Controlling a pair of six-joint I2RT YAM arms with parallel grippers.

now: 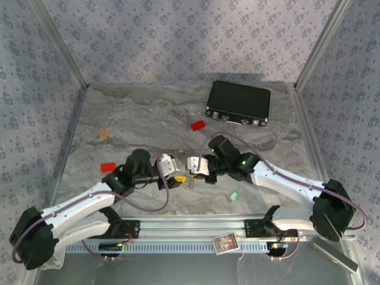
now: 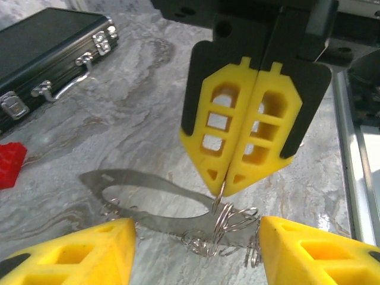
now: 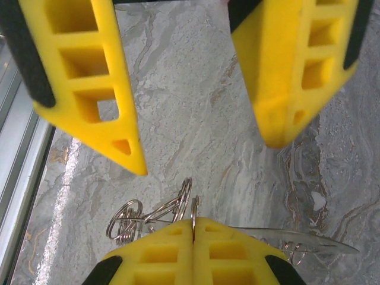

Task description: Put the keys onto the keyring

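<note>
The keyring [image 1: 190,180] is a flat silvery hoop [image 2: 142,180] carrying several small wire rings [image 3: 169,209]. It hangs above the marble table between both grippers. My right gripper [image 1: 192,173] is shut on one small upright ring of it [image 2: 227,181] [image 3: 192,222]. My left gripper [image 1: 181,174] is open, its yellow fingers [image 2: 89,252] wide apart on either side of the ring cluster [image 2: 196,240] [image 3: 208,155] and holding nothing. The red key [image 1: 198,124] [image 2: 9,163] lies further back near the case. The green key [image 1: 234,195] lies near the front, right of the grippers.
A black case [image 1: 238,102] [image 2: 41,53] stands at the back right. A red block [image 1: 108,167] lies left of the left arm, and a small tan piece [image 1: 104,132] further back. A metal rail [image 1: 190,228] runs along the near edge, with a card [image 1: 224,243] on it.
</note>
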